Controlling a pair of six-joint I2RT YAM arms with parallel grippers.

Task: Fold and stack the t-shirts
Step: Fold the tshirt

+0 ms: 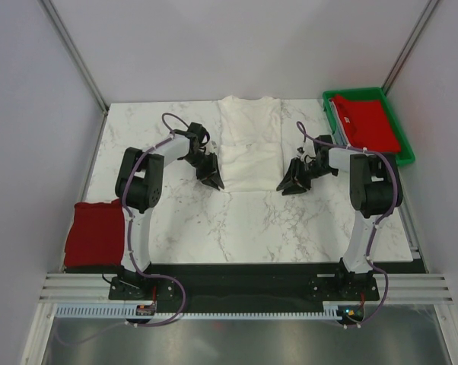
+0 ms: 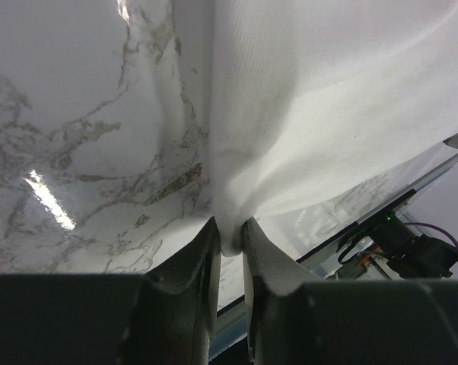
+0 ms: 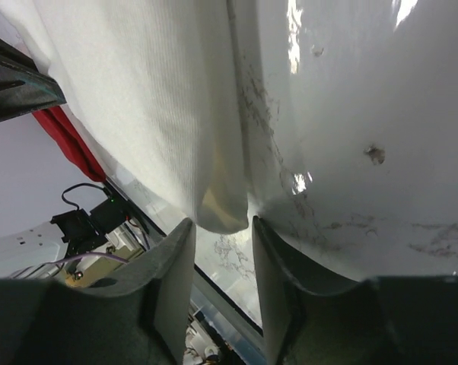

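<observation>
A white t-shirt (image 1: 250,144) lies lengthwise on the marble table (image 1: 236,228), its near half doubled into a thicker rectangle. My left gripper (image 1: 214,182) is at the shirt's near left corner. In the left wrist view the gripper (image 2: 229,236) is shut on a pinch of the white cloth (image 2: 328,99). My right gripper (image 1: 288,186) is at the near right corner. In the right wrist view the gripper (image 3: 221,228) is open, with the corner of the white cloth (image 3: 160,99) hanging between the fingers and not clamped.
A red t-shirt (image 1: 366,122) lies folded in a green tray (image 1: 408,158) at the back right. Another folded red t-shirt (image 1: 96,232) lies at the table's near left edge. Grey walls close in both sides.
</observation>
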